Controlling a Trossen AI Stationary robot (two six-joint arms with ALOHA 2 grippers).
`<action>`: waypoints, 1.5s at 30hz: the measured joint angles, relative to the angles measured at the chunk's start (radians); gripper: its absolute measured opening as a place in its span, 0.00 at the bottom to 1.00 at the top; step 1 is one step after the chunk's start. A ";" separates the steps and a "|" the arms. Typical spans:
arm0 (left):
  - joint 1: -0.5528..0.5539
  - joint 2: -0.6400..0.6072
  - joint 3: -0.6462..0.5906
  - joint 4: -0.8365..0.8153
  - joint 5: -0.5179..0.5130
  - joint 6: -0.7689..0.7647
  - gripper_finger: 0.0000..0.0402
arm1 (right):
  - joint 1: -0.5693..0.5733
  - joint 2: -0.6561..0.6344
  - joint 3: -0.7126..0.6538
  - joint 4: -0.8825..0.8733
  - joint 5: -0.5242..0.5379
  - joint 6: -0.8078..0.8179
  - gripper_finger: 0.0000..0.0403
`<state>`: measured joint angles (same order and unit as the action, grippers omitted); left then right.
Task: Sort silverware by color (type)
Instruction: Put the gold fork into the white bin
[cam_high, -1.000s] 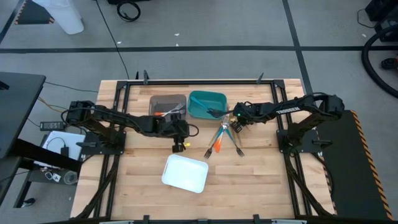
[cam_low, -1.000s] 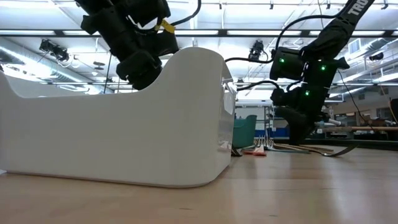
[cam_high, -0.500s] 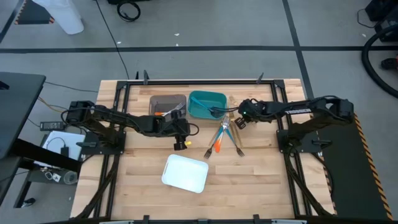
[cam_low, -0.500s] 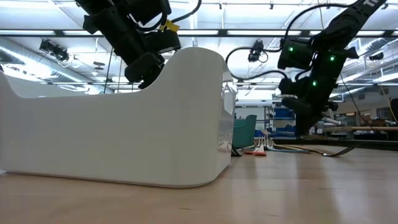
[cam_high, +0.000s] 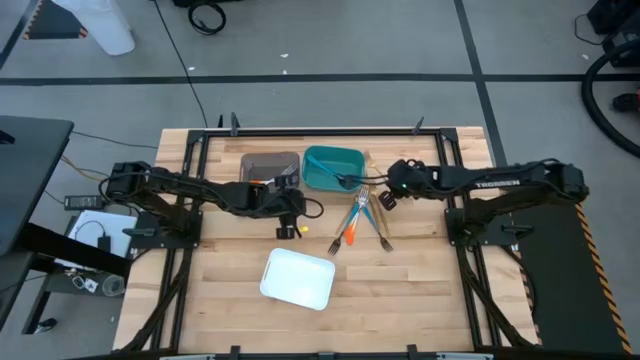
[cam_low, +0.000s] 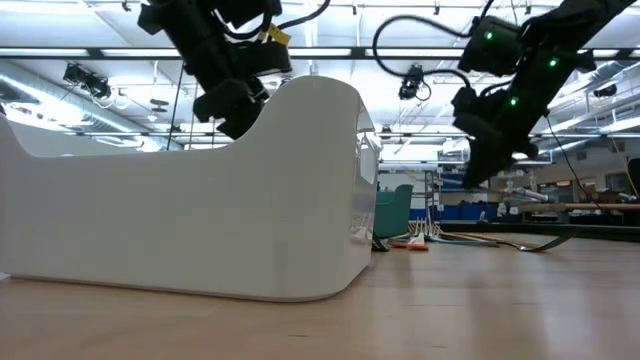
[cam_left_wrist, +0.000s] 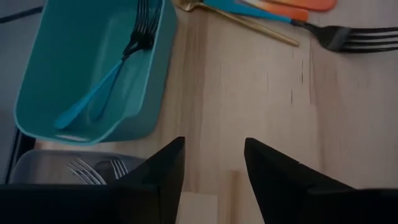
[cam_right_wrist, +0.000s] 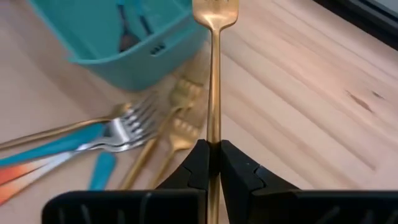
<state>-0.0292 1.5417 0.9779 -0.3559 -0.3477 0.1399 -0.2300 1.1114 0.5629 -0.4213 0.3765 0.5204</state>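
Silverware (cam_high: 356, 222) unmarked; no legible writing.

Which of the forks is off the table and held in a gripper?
The gold fork, pinched by the right gripper; the other loose forks lie on the table.

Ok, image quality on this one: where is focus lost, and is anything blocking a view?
Low view: the white tray sits so close it fills the left half, hiding most of the table; ceiling lights behind are bright. Right wrist view: the gold fork held in the right gripper is fairly sharp, the teal bin beyond blurs. Left wrist view: the left gripper is dark and soft.
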 joint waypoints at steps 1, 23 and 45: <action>-0.001 0.000 0.000 0.013 0.000 0.013 0.43 | 0.010 -0.006 0.000 0.000 0.000 0.002 0.07; -0.123 -0.123 -0.003 -0.055 -0.024 0.046 0.43 | 0.221 0.138 0.158 0.107 -0.121 -0.001 0.07; -0.161 -0.359 -0.178 -0.158 0.009 -0.017 0.43 | 0.366 0.424 0.503 0.027 -0.044 0.098 0.07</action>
<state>-0.1905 1.1832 0.8003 -0.5140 -0.3390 0.1228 0.1364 1.5356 1.0656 -0.3948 0.3326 0.6180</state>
